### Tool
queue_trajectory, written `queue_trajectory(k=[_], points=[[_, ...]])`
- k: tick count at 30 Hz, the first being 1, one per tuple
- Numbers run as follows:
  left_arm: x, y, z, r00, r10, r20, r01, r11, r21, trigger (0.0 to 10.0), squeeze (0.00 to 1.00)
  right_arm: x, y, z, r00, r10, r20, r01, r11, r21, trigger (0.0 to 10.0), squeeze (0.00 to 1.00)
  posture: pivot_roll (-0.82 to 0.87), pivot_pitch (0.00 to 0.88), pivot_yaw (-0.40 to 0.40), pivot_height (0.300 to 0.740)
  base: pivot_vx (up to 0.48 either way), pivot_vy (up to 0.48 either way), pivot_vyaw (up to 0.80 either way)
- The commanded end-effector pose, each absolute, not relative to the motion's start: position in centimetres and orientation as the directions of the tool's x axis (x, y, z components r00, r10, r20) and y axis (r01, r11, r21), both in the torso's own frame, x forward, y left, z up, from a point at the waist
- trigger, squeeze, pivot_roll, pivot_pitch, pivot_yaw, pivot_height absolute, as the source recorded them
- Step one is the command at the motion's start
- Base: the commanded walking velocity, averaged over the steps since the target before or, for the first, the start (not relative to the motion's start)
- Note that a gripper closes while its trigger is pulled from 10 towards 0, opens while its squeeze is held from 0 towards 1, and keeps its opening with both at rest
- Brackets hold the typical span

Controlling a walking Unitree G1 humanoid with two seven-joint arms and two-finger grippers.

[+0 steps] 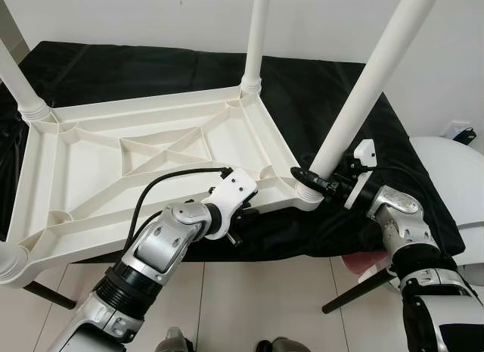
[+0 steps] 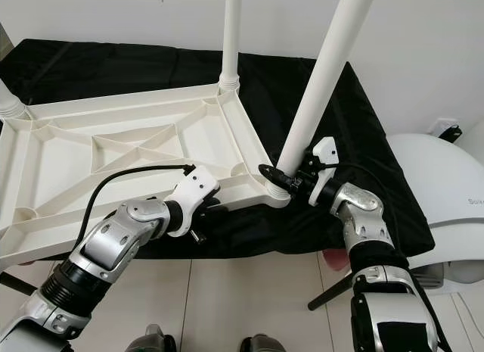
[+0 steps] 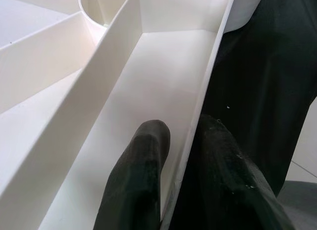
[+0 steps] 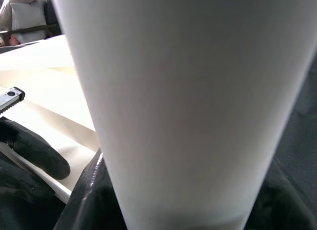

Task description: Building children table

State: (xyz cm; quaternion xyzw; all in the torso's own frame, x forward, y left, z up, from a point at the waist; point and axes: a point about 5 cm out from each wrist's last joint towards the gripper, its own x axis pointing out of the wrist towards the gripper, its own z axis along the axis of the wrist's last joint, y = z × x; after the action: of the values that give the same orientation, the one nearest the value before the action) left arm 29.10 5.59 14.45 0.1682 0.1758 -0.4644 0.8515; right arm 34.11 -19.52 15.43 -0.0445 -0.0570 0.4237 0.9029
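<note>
In the head views, a white children's table [image 1: 151, 151] is lying upside down on a black cloth [image 1: 318, 87], its legs pointing up. The right gripper [image 1: 318, 180] is closing around the base of the near right leg [image 1: 363, 87], just above its corner socket. The left gripper [image 1: 246, 208] is clamping the table's near rim.

In the left wrist view, one black finger [image 3: 143, 175] is lying inside the rim channel and the other outside, pinching the wall.

In the right wrist view, the white leg [image 4: 188, 101] is sitting gripped between the black fingers [image 4: 84, 190].
</note>
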Motion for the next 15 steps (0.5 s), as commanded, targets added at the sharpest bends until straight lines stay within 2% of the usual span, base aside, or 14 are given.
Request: queue_trajectory(k=[1, 9, 12, 15], points=[[28.62, 4.94, 14.92, 0.448, -0.776, -0.444, 0.887, 0.448, 0.112, 10.0, 0.00, 33.97, -20.67, 15.30, 0.668, 0.739, 0.089, -0.732, 0.674, -0.099, 0.0, 0.00, -0.01, 0.040, -0.052, 0.740, 0.000, 0.000, 0.00], [28.66, 4.95, 14.97, 0.449, -0.776, -0.443, 0.887, 0.448, 0.114, 10.0, 0.00, 33.93, -20.81, 15.08, 0.730, 0.674, 0.115, -0.667, 0.739, -0.096, 0.0, 0.00, -0.02, 0.046, -0.054, 0.740, 0.000, 0.000, 0.00], [28.70, 4.96, 14.98, 0.451, -0.775, -0.442, 0.886, 0.451, 0.113, 10.0, 0.00, 34.02, -21.05, 14.96, 0.787, 0.605, 0.123, -0.596, 0.796, -0.101, 0.0, 0.00, -0.02, 0.049, -0.056, 0.740, 0.000, 0.000, 0.00], [28.70, 4.95, 14.98, 0.452, -0.775, -0.441, 0.885, 0.452, 0.112, 10.0, 0.00, 33.94, -20.94, 15.01, 0.808, 0.572, 0.140, -0.563, 0.820, -0.104, 0.0, 0.00, -0.02, 0.051, -0.056, 0.740, 0.000, 0.000, 0.00]])
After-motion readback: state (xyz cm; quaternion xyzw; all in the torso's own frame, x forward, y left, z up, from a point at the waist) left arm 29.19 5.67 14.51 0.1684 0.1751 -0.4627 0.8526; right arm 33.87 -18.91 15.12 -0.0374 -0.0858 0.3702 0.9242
